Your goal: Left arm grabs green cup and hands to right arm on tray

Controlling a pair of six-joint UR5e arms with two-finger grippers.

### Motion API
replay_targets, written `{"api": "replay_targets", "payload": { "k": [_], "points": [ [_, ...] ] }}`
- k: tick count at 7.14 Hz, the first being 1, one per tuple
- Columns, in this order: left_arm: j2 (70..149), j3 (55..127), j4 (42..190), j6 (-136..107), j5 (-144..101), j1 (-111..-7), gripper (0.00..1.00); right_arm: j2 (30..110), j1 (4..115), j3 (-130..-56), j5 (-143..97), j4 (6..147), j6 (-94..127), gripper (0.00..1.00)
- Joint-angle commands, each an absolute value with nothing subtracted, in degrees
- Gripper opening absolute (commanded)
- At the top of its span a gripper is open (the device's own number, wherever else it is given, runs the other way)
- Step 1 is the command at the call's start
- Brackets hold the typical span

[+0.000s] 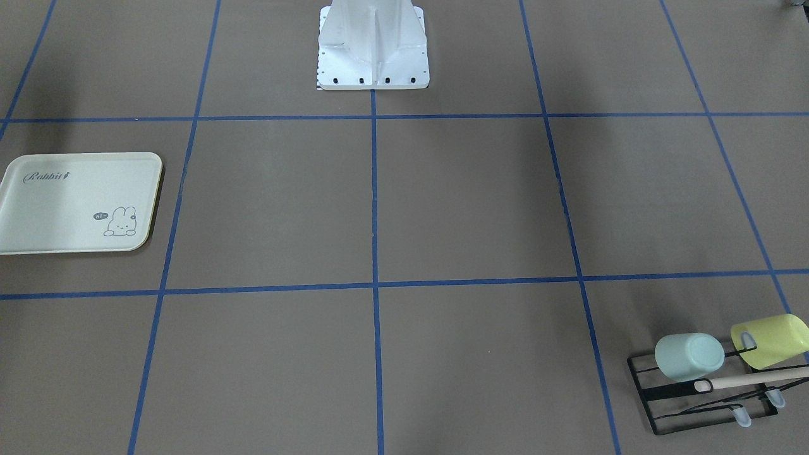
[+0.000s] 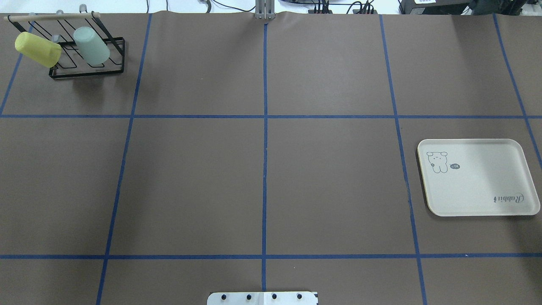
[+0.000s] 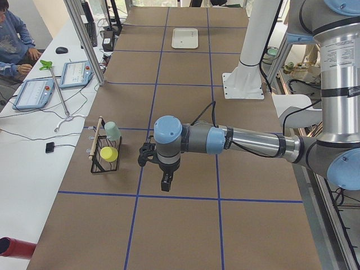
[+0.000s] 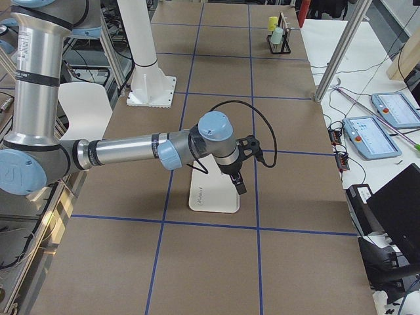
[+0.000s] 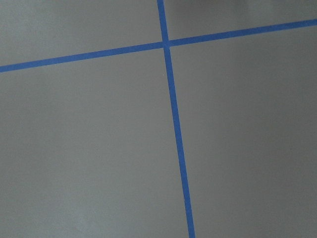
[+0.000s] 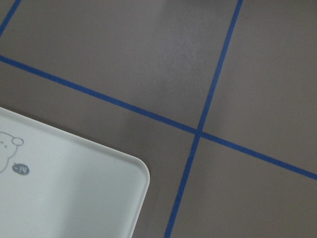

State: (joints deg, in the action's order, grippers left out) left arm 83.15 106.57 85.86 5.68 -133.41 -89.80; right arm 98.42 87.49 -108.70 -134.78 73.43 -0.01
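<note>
Overhead exterior view: the green cup (image 2: 91,46) hangs tilted on the black wire rack (image 2: 87,72), beside the yellow-green cup (image 2: 38,49), at the desk's (image 2: 330,182) far left corner. The tray (image 2: 478,178) lies well apart, on the right. The left gripper (image 3: 166,183) and right gripper (image 4: 239,184) hang above the desk. I cannot tell whether either is spread or pressed together.

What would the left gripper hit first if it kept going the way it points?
Most likely the bare table: the left gripper points roughly straight down, and its wrist view shows only that surface with blue tape.
</note>
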Motion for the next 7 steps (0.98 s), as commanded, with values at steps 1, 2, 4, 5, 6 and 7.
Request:
{"api": "replay_targets", "payload": {
  "k": [1, 2, 4, 5, 6, 7],
  "points": [
    [89.1, 105.7, 93.2, 3.2, -132.5, -89.8, 1.00, 94.1, 87.4, -108.5, -137.2, 73.5, 4.0, 1.00],
    [89.7, 104.7, 100.6, 2.1, -132.9, -89.7, 1.00, 91.3, 86.6, -108.5, -137.0, 73.4, 5.0, 1.00],
    [91.0, 98.7, 114.5, -1.2, -132.6, -89.6, 1.00, 88.2, 83.6, -108.2, -136.8, 73.3, 5.1, 1.00],
    [91.2, 93.0, 126.9, -1.4, -132.6, -89.6, 1.00, 86.8, 82.2, -108.2, -136.6, 73.4, 6.3, 1.00],
    [92.4, 87.9, 133.2, -7.9, -132.7, -89.6, 1.00, 86.4, 81.0, -108.2, -136.5, 73.3, 7.9, 1.00],
    [97.2, 86.3, 133.2, -12.0, -132.8, -86.8, 1.00, 86.4, 80.7, -108.2, -136.5, 73.3, 8.0, 1.00]
  ]
}}
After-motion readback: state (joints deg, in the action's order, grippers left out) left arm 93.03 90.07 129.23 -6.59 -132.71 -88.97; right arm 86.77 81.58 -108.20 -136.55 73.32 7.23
